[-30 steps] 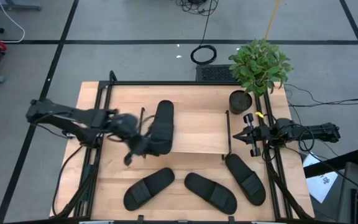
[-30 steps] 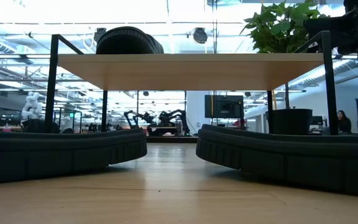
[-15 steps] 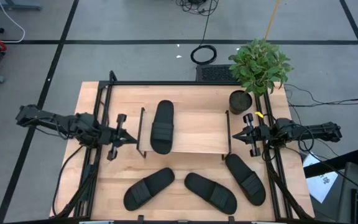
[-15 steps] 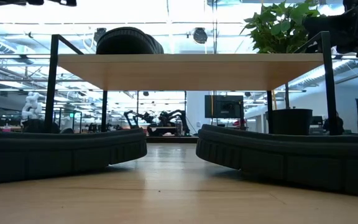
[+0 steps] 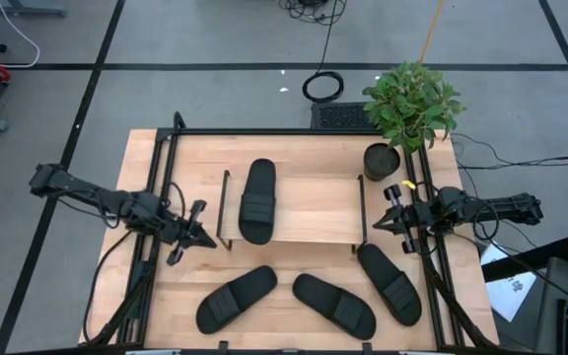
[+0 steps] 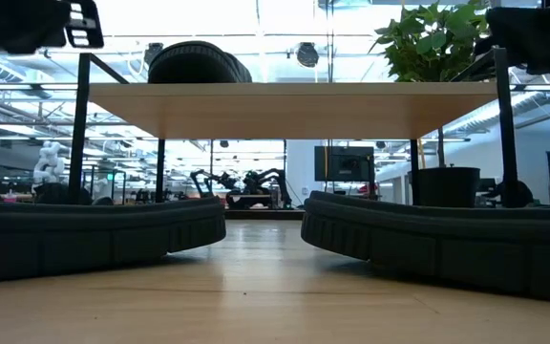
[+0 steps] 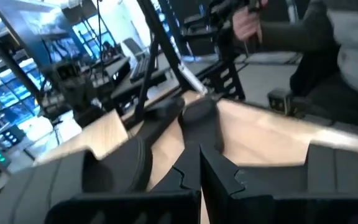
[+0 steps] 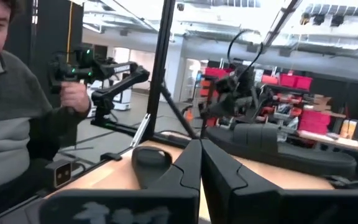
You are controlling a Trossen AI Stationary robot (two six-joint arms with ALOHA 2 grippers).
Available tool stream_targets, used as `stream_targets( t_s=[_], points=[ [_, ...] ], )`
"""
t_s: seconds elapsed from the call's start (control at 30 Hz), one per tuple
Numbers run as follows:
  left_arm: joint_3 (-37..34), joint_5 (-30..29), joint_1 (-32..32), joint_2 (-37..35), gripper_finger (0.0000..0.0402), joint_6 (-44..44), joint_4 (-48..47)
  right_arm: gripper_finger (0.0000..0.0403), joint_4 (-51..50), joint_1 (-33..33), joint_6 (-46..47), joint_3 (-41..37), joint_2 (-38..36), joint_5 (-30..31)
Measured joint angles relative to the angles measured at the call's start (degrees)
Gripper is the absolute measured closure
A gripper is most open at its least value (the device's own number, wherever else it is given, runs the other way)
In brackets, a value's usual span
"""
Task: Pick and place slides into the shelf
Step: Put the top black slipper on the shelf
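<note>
The worktop (image 5: 309,271) carried the shelf (image 5: 309,212), with one slide (image 5: 257,200) lying on its plank and three slides (image 5: 335,304) in front of it. No writing could be read anywhere. The left claw (image 5: 201,237), clenched and empty, hovered beside the shelf's left frame; the right claw (image 5: 383,223), also clenched, waited at its right. Only the wrist views showed a person (image 8: 17,124) holding a controller.

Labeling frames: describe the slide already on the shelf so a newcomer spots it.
Find the shelf mid-table. One slide lies on its plank top, near the left end, pointing away from the front edge. The other three slides lie on the table in front.
</note>
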Motion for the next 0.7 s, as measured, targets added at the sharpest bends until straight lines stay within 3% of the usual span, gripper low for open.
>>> stream_targets(
  t_s=[0.43,0.6,0.7],
  points=[
    [-0.47,2.31,0.97,-0.02,0.0399,-5.1,1.14,0.0403,3.1,0.0,-3.38,-0.01,0.0,-0.04],
    [-0.47,1.79,0.97,0.01,0.0399,-5.06,2.18,0.0403,8.56,0.0,3.93,0.01,-0.02,-0.04],
    [-0.47,1.77,0.97,0.03,0.0394,-5.28,2.07,0.04,6.08,0.0,5.09,0.93,-0.04,-0.01]
  ],
)
